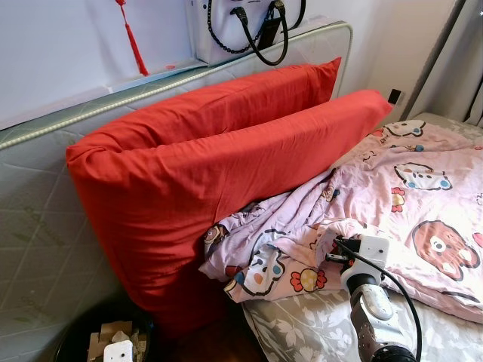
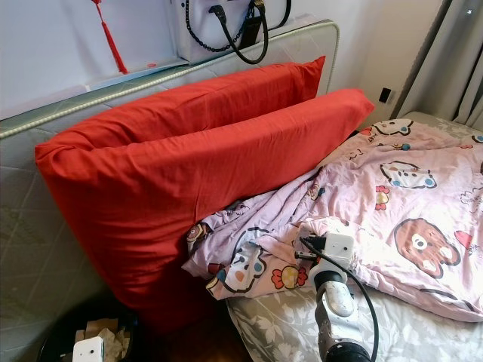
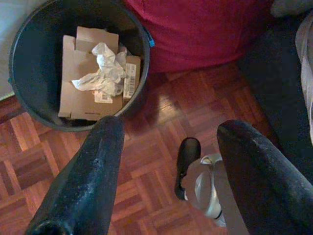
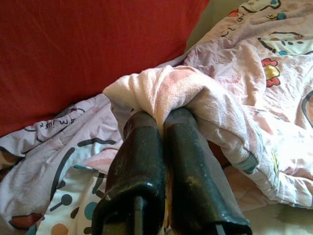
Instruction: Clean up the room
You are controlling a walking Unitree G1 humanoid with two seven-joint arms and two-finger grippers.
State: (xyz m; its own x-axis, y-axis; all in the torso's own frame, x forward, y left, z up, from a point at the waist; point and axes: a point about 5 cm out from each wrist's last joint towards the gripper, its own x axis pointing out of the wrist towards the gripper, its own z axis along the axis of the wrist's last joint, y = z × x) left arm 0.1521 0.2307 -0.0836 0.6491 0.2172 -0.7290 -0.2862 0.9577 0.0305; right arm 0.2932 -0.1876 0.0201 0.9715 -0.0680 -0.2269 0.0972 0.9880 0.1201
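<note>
Head views first: pink cartoon blanket (image 1: 407,188) lying rumpled over the bed (image 1: 302,324), bunched-up end slumped against the big folded red cushion (image 1: 219,166) that leans on the upright mattress (image 1: 38,226). Right gripper (image 1: 339,243) down at the bunched edge, just in front of the cushion, buried in a fold. White handbag (image 1: 256,26) with black handles perched on top, behind the cushion. Bin (image 1: 83,339) on the floor below the cushion's near corner.

Left wrist view: left gripper (image 3: 166,161) spread wide, holding nothing, hanging over the wooden floor (image 3: 161,98) beside the bin (image 3: 19,58), which has flattened cardboard (image 3: 83,93) and crumpled paper (image 3: 105,73) in it. Red cushion just behind the bin.

Right wrist view: right gripper (image 4: 164,125) pinched tight on a thick fold of the blanket (image 4: 166,90), fingers (image 4: 142,147) pressed together with cloth wrapped over the tips, red cushion right behind.

Handling guess: soft, floppy and light, but bulky, so likely to drag and sag rather than lift as one piece. Not fragile, not slippery; fleecy underside should grip fine. Best taken by a doubled fold or corner near the cushion, like now, not a single thin layer. Probably needs a long pull away from the cushion to flatten out.
</note>
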